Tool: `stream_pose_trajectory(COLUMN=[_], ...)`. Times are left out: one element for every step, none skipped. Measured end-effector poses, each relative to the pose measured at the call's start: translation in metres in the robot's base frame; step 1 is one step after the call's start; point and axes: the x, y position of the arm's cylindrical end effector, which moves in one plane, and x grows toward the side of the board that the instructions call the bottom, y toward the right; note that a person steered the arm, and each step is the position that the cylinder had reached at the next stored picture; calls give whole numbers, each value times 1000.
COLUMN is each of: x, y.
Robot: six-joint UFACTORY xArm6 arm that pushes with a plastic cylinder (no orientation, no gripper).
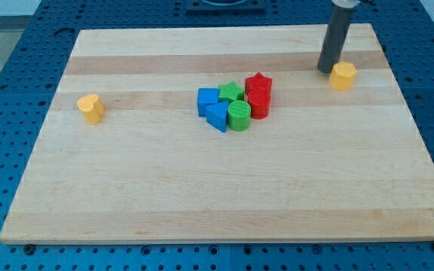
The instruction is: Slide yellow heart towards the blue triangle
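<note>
My tip [327, 70] just left of yellow hexagon [343, 76], yellow heart [91, 108] far left, blue triangle [218, 116] mid-board

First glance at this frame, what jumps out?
A tight cluster of blue, green and red blocks sits mid-board, the blue triangle at its lower left. Two yellow blocks lie far apart: the yellow heart alone at the view's left, a yellow hexagon upper right. My tip stands just left of that hexagon.

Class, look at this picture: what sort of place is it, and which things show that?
Probably a robotics lab bench: a pale wooden board on a blue perforated table, small coloured blocks, and my tip.
</note>
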Motion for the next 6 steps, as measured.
stream_pose_trajectory(x=[22, 23, 15, 14, 15, 5], y=[1, 3, 3, 4, 6, -8])
